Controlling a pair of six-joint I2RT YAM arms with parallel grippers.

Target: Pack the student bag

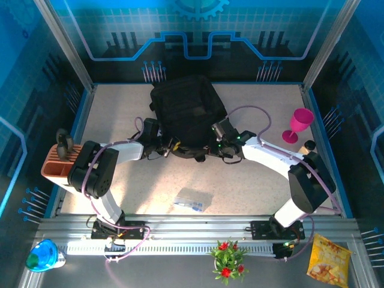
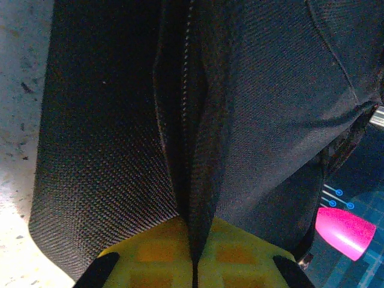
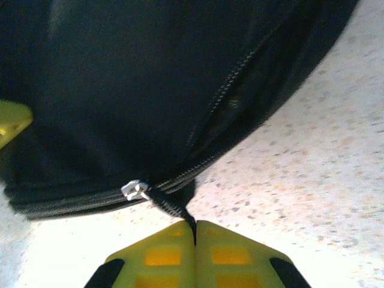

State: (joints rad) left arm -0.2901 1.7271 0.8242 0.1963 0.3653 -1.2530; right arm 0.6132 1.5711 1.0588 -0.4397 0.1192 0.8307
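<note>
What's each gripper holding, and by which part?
Both hold the student bag. The left gripper is shut on a fabric fold, and the right gripper is shut on the black zipper pull.

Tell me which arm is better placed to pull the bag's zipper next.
Right, probably. The right gripper is shut on the zipper pull by the silver slider; the left gripper merely pinches a fold of the student bag, bracing it.
</note>
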